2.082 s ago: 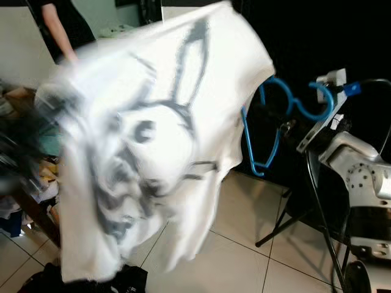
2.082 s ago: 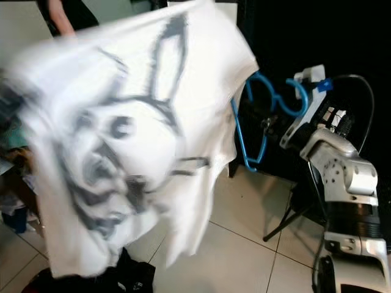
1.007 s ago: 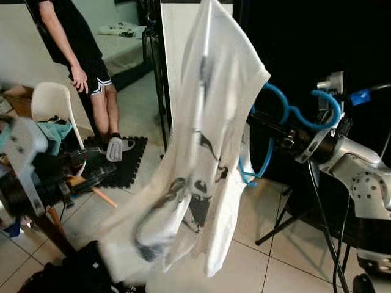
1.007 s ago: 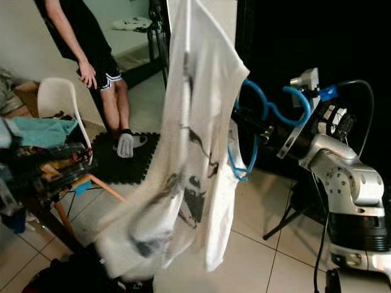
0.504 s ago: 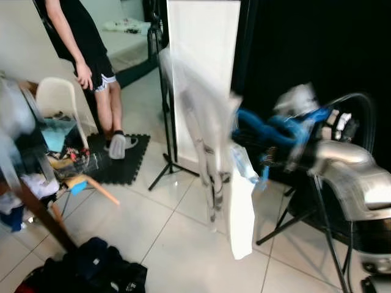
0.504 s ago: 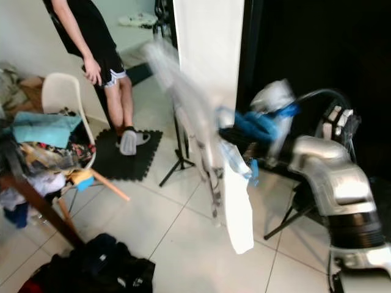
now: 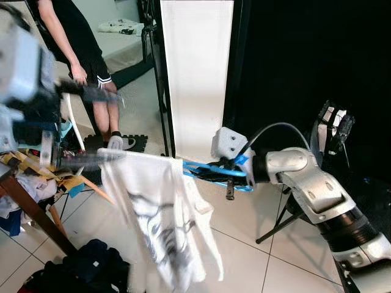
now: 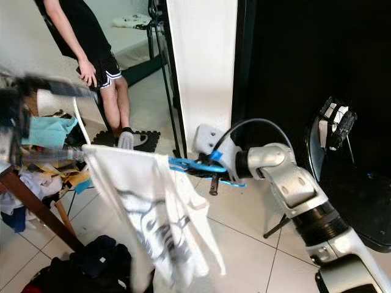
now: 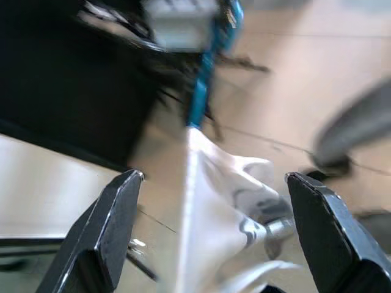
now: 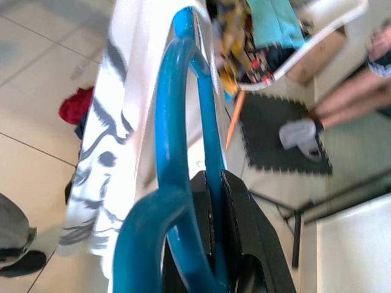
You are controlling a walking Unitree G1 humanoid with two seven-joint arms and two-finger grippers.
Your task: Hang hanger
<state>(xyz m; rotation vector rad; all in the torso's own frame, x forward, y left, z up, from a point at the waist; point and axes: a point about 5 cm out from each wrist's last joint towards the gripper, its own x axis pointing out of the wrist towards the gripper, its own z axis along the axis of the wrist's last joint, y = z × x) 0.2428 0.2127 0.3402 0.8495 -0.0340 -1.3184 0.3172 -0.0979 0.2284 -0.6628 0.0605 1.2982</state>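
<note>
A blue hanger [image 7: 211, 170] lies almost level, and a white T-shirt [image 7: 160, 213] with a black print hangs from it over the tiled floor. My right gripper [image 7: 230, 176] reaches in from the right and is shut on the hanger's hook end; in the right wrist view its black fingers [image 10: 235, 226] clamp the blue hanger [image 10: 177, 140]. My left gripper [image 7: 116, 127], blurred, stands open at the shirt's left shoulder. Seen from the left wrist, its fingers [image 9: 110, 226] are wide apart, with the T-shirt [image 9: 220, 201] and hanger beyond them.
A person in black [image 7: 73, 36] stands at the back left by a white chair. A cluttered table [image 7: 24, 183] is at the left and a dark heap of clothes [image 7: 79, 268] lies on the floor. A white panel [image 7: 195, 73] and a tripod [image 7: 281, 220] stand before a black backdrop.
My right arm has swung the hanger and shirt down and to the left, so the hanger now lies nearly level. My left arm has come down beside the shirt.
</note>
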